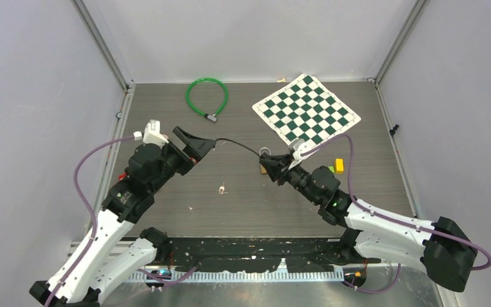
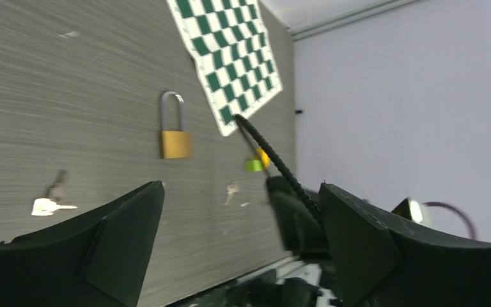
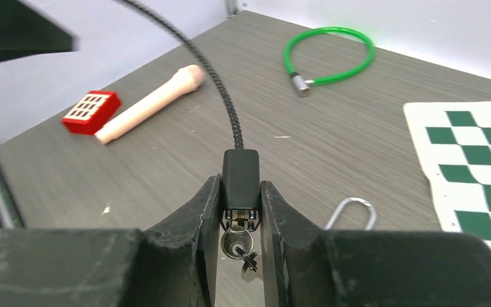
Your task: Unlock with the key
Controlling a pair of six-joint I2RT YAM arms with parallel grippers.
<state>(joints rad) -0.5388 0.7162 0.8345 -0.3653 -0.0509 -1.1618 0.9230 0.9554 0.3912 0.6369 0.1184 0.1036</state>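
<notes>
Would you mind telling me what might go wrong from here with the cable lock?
The key sits deep between the fingers of the right pincer, under the black lock head, so the left pincer may struggle to reach it. The left pincer looks open, so the cable may swing free. The brass padlock lies close by and could be knocked.

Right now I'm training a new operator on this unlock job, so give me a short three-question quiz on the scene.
1. True or false: the right gripper is shut on the black cable lock's head, with a key in it.
2. Which lies beside the red block? A) wooden rod B) brass padlock C) green cable lock
3. Fill in: the left gripper has its jaws ____.
Key: 1 true; 2 A; 3 open.
</notes>
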